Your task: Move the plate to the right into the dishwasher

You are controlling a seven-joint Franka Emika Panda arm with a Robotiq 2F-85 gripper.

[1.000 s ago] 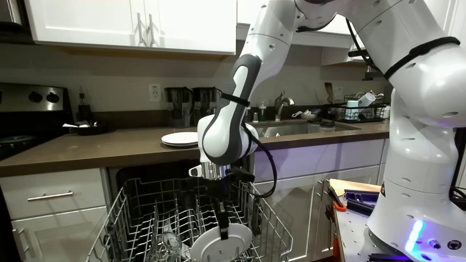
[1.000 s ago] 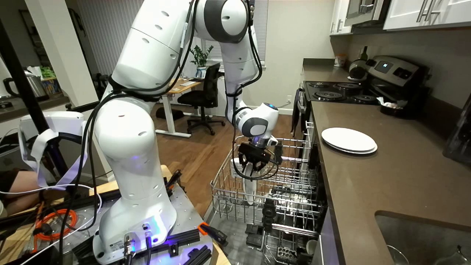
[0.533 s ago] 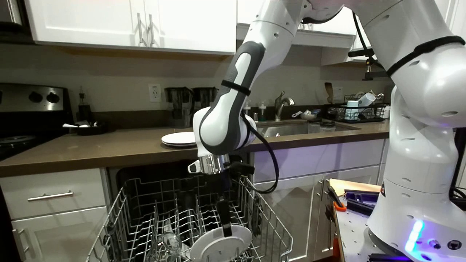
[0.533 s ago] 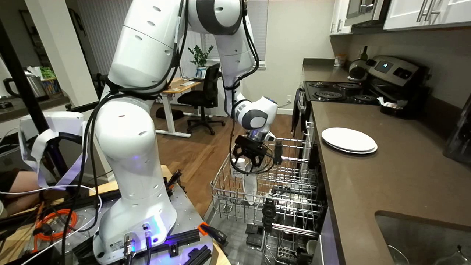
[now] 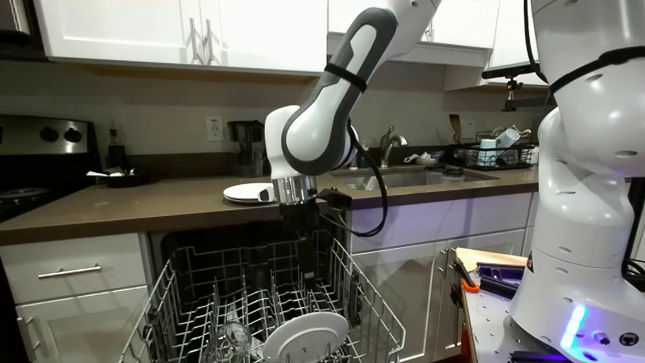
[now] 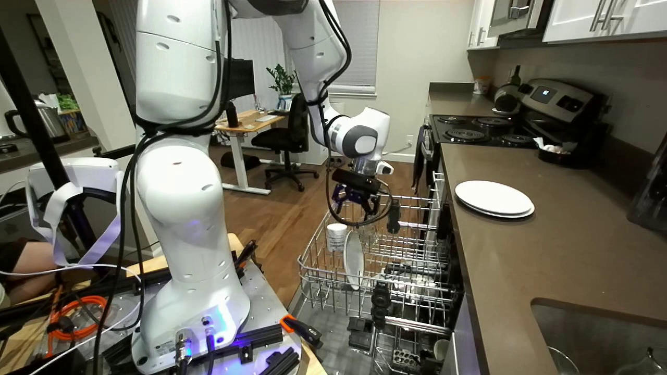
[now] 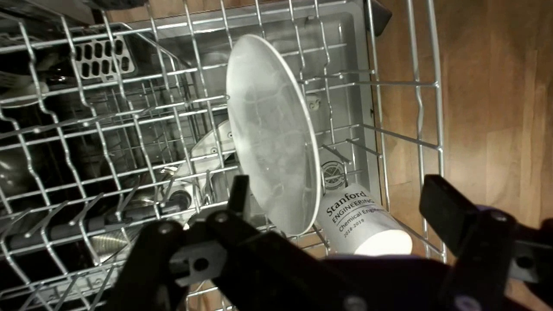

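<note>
While the Robotiq gripper (image 7: 337,192) hangs above the wire rack (image 7: 440,148) of the open dishwasher (image 5: 216,234), the white dinner plate (image 7: 274,134) stands on edge in that rack, tilted and apart from the fingers (image 7: 449,203). Clock positions are read with 12 at the top of each view. Both exterior views place the gripper at 12 o'clock from the plate; in the wrist view it enters from 6 o'clock, its two black fingers spread wide. Just beside the plate, between its 4 and 5 o'clock, is a white cup (image 7: 356,218) printed "Stanford Engineering"; whether cup and plate touch cannot be told. In an exterior view, clear glassware (image 5: 235,334) occupies the same rack at the plate's 9 o'clock, and a small dark mark (image 5: 304,349) shows on the plate's visible face. At 1 o'clock from the gripper is the faucet (image 5: 386,151), at 2 o'clock a black dish-drying rack (image 5: 496,165). In an exterior view, a stack of white plates (image 6: 494,197) lies flat on the brown countertop (image 6: 552,245) at 2 o'clock from the dinner plate; from the stack, the coil cooktop (image 6: 469,126) sits at 11 and the sink (image 6: 599,320) at 5 o'clock.
</note>
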